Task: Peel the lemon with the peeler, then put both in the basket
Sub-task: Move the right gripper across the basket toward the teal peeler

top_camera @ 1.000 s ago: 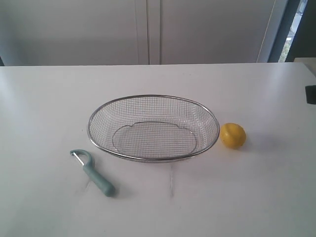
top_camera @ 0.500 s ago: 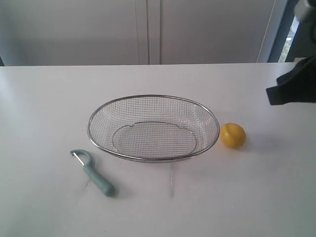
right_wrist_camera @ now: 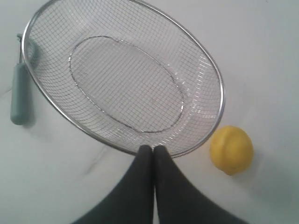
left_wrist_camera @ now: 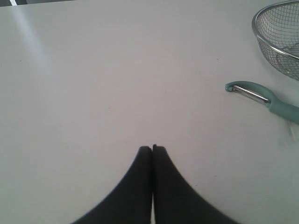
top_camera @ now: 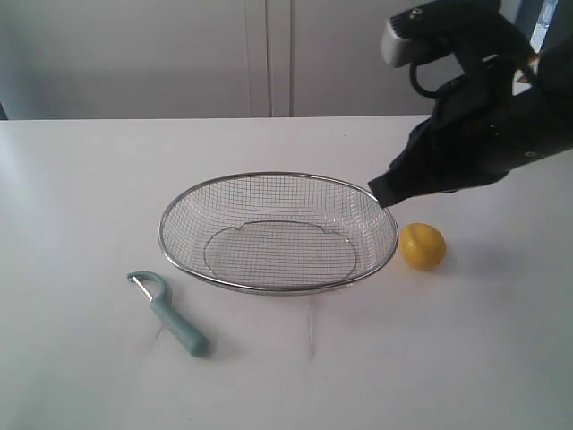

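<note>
While the right gripper hovers pinched together by the basket's two-o'clock rim, the lemon sits at three. The left gripper is closed too.

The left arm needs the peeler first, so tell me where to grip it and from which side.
Take the peeler by the middle of its teal handle, from straight above, jaws across the handle's width. It lies flat on the table, so nothing can get under it; the handle is straight and clear of the basket, while the hooked head carries the blade.
</note>
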